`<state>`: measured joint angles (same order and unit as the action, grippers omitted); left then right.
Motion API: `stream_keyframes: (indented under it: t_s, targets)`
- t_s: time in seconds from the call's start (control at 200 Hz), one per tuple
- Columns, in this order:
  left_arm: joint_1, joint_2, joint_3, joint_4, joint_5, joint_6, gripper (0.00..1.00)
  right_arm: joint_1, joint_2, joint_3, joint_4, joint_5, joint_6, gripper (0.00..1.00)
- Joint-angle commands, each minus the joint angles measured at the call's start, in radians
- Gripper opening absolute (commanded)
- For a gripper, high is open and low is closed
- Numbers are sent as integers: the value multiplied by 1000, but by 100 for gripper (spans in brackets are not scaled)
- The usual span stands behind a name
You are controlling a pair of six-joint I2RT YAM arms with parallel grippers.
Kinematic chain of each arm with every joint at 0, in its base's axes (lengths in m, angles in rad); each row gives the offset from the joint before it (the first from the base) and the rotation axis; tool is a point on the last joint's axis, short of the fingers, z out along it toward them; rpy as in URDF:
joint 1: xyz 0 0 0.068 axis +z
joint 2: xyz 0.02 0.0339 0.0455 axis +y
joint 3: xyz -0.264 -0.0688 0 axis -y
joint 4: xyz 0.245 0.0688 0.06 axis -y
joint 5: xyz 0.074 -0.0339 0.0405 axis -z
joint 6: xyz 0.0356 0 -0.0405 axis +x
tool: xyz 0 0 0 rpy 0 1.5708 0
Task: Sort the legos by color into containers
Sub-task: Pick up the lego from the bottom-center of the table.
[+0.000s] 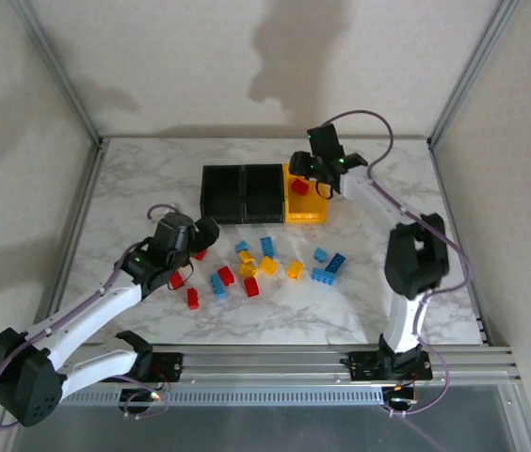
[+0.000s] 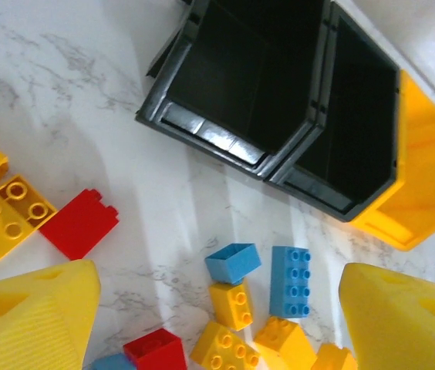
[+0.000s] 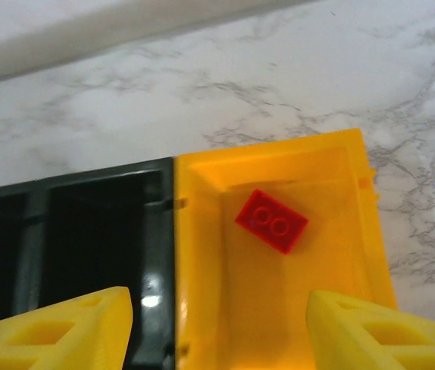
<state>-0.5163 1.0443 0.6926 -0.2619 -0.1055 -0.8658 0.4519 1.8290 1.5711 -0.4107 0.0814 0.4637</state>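
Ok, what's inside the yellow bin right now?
One red brick lies upside down on the floor of the yellow bin, with nothing else showing. The right gripper hides the near right corner in its wrist view.

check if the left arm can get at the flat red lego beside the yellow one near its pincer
Probably yes. The red lego lies flat with nothing on it, and the left pincer hangs open nearby. A yellow lego crowds one side, so the other sides look easier to grip.

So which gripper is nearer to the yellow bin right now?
Right. The right gripper hovers open directly above the yellow bin; the left gripper is off beside the loose bricks.
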Motion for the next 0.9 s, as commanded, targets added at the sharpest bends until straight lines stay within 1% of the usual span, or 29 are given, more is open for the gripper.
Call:
stream_keyframes:
  t_s: [0.0, 0.175, 0.255, 0.335, 0.345, 0.395, 0.546, 0.631, 0.796, 0.896]
  targets:
    - [-6, 5, 37, -116, -25, -8, 81, 36, -117, -125, 52, -79, -48, 61]
    - [20, 7, 48, -214, 19, -15, 81, 123, -281, -356, 67, -193, -67, 60]
    - [35, -11, 30, -257, 54, -30, 81, 184, -342, -450, 79, -207, -58, 60]
    - [71, -53, -11, -269, 105, -56, 81, 238, -387, -529, 110, -212, -33, 61]
    - [77, -60, -18, -267, 111, -58, 81, 266, -393, -543, 115, -214, -30, 62]
    - [108, -97, -51, -251, 148, -63, 81, 309, -404, -572, 120, -204, -23, 62]
    - [198, -200, -139, -208, 235, -88, 82, 440, -365, -605, 113, -171, 18, 64]
    - [202, -208, -148, -220, 236, -89, 82, 514, -299, -587, 93, -124, 25, 66]
    - [205, -220, -146, -231, 226, -82, 82, 570, -212, -561, 94, -94, 55, 67]
    - [204, -224, -159, -225, 232, -84, 83, 606, -157, -540, 79, -32, 50, 68]
